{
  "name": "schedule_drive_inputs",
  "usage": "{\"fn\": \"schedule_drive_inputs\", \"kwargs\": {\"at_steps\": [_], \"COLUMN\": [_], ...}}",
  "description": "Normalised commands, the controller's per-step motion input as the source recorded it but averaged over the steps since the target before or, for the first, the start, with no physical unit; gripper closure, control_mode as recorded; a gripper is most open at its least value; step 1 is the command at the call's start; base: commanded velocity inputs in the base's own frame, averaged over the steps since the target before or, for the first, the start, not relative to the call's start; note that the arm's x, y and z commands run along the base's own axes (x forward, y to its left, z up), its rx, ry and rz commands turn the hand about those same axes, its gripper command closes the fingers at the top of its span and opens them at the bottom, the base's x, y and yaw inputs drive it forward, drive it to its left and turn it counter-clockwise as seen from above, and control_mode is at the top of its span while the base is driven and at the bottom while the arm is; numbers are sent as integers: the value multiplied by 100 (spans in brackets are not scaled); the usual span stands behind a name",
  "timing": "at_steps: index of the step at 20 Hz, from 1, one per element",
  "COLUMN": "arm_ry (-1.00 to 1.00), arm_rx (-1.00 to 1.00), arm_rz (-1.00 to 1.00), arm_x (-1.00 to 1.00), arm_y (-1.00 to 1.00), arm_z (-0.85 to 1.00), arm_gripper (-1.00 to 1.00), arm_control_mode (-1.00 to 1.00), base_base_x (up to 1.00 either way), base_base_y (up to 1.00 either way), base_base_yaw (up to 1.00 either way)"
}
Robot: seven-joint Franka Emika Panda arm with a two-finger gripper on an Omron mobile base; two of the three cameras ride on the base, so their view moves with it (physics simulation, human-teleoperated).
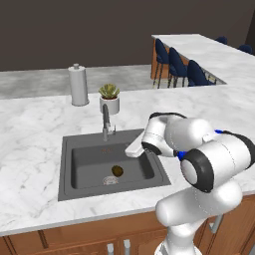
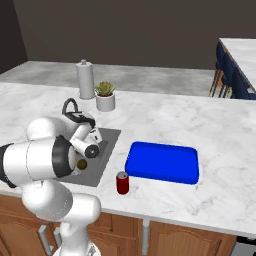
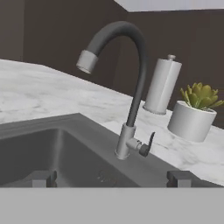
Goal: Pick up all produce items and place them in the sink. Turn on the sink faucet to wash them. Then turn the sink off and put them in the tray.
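The white arm (image 1: 199, 159) is bending forward with its wrist pointing ahead; the gripper (image 3: 109, 178) is holding its two dark fingers (image 3: 40, 178) spread wide, gripping nothing.

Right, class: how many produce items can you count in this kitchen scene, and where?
1: a small brown-olive oval lump lies on the floor of the dark grey square sink, beside its round metal drain. The robot arm may hide others.

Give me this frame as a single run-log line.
stage: before faucet on | produce item: in sink by drain | gripper: jaws open, empty, facing faucet lever | tray: empty
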Motion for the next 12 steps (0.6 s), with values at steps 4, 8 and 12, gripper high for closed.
{"fn": "schedule_drive_inputs", "kwargs": {"at_steps": [4, 8, 12], "arm_ry": [0, 0, 2], "arm_rx": [0, 0, 0], "arm_rz": [1, 2, 4], "arm_x": [31, 35, 37], "arm_y": [0, 2, 9], "arm_z": [11, 8, 1], "arm_gripper": [-100, -100, -100], "arm_control_mode": [-100, -100, -100], "base_base_x": [0, 0, 0], "base_base_y": [0, 0, 0], "base_base_yaw": [0, 0, 0]}}
